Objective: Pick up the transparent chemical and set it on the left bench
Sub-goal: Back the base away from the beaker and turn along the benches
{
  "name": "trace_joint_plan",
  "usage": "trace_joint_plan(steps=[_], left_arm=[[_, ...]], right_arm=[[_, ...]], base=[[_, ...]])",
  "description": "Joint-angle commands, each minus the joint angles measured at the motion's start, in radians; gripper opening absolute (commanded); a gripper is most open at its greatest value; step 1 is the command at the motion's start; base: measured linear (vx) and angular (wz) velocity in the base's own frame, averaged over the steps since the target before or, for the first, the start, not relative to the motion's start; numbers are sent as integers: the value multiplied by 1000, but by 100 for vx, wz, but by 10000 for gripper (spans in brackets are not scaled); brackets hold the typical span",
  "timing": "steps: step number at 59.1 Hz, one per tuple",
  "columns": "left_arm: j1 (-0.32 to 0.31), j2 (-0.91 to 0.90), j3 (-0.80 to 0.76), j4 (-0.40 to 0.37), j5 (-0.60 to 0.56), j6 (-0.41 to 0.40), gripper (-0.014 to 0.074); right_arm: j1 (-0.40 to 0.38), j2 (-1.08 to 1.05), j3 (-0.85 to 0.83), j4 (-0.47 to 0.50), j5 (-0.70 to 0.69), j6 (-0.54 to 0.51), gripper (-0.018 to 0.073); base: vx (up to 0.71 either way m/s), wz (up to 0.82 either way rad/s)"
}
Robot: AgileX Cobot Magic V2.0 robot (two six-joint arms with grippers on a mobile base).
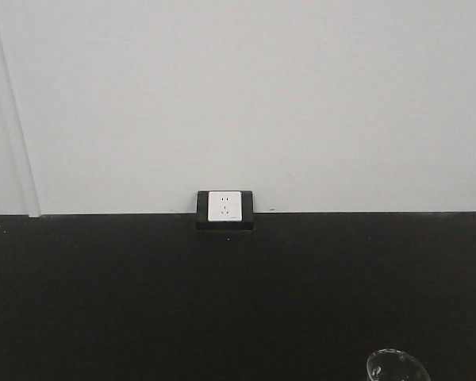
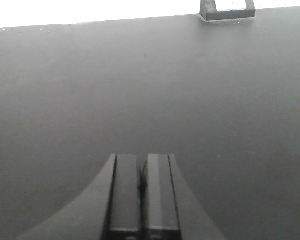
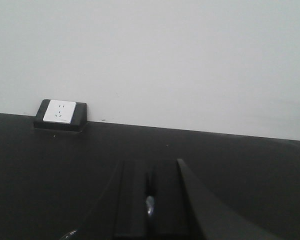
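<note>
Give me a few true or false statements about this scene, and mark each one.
1. The left pincer is shut. True.
2. The socket has a red face. False: it is white, in a black frame.
3. The bench is black. True.
4. The left pincer holds a beaker. False: it holds nothing, and only bare bench lies ahead of it.
5. A glass rim shows at the front view's bottom right. True.

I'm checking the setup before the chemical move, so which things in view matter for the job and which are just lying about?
For the job: left gripper, right gripper, black bench; maybe the glass rim, too cut off to identify.
Just lying about: wall socket, wall.
</note>
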Motion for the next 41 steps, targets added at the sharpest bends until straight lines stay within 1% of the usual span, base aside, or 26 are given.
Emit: trace_joint_plan(steps=[1,24,41], left_arm=[[-2,-19,16,-1,-78,-8,-3],[-2,-19,16,-1,-78,-8,-3],[-2,-19,16,-1,-78,-8,-3]], right_arm=[[0,1,-30,-6,-52,1,0],[0,1,-30,-6,-52,1,0],[0,1,-30,-6,-52,1,0]], base=[[0,0],[-3,2],[-17,0]])
